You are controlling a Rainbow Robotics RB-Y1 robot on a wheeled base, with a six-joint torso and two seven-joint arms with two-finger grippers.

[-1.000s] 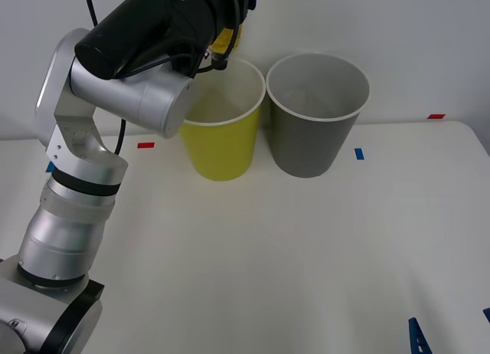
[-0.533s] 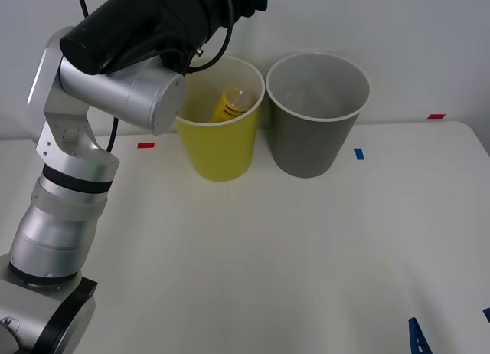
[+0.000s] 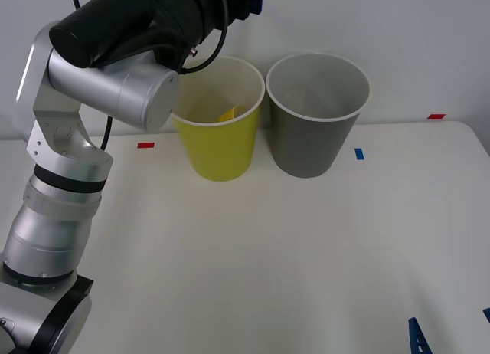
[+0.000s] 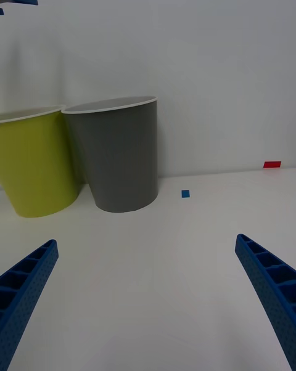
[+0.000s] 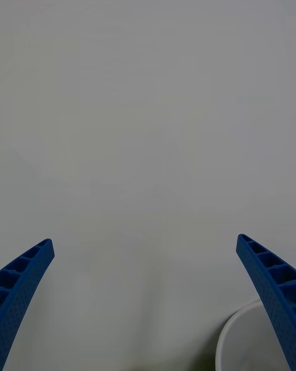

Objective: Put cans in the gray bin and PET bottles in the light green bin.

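Inside the light green bin (image 3: 218, 151) your PET bottle (image 3: 232, 113) lies tilted, just beside the gray bin (image 3: 314, 132). Your left claw (image 5: 148, 309) hangs released above them; the right claw (image 4: 145, 303) waits released over the worktop (image 3: 291, 247). Lower the left arm carelessly and you could topple a bin.

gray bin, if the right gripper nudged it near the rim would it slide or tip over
The gray bin would probably tip sooner than slide: it tapers to a base narrower than its white rim. It looks empty and thin-walled, so likely light. The light green bin stands right beside it and might take the knock if it is pushed that way.
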